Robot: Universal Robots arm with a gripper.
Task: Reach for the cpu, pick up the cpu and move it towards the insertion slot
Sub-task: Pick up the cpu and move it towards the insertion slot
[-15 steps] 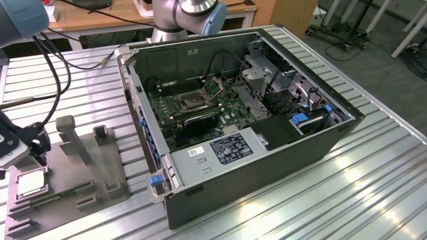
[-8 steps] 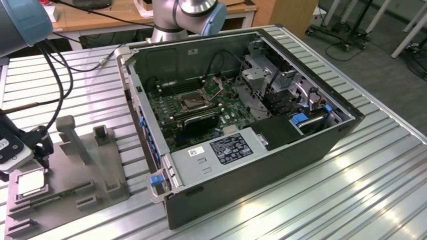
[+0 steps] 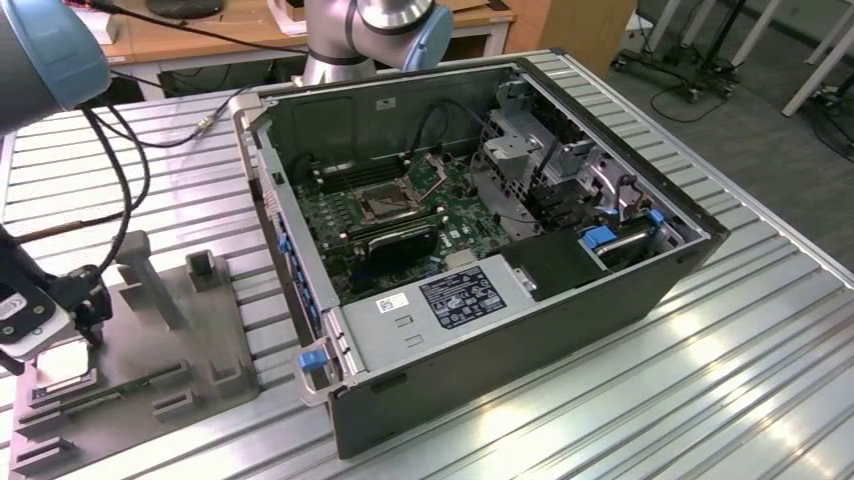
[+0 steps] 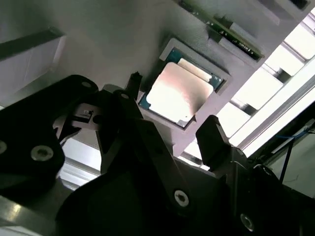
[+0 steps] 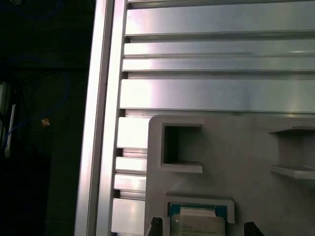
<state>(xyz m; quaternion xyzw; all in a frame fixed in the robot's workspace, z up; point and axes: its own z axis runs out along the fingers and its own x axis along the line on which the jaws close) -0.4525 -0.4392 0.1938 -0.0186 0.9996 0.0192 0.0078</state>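
Observation:
The cpu [image 3: 64, 367] is a small square chip with a pale shiny face, lying flat in a square pocket of the grey fixture plate [image 3: 200, 335] at the exterior view's left. My gripper [image 3: 51, 338] hangs just above it. In both wrist views the gripper [image 4: 172, 110] [image 5: 203, 230] is open, with one dark fingertip [image 4: 134, 81] on each side of the cpu [image 4: 176, 92] [image 5: 197, 225] and a gap to the chip. The insertion slot [image 3: 380, 205] is a silver-framed square socket on the motherboard inside the open computer case.
The open computer case [image 3: 534, 330] lies on a ribbed aluminium table [image 3: 747, 380]. Grey upright posts [image 3: 147, 275] and blocks rise from the fixture plate near the gripper. Black cables [image 3: 127, 170] hang along the arm. The table's edge [image 5: 101, 147] runs close beside the fixture.

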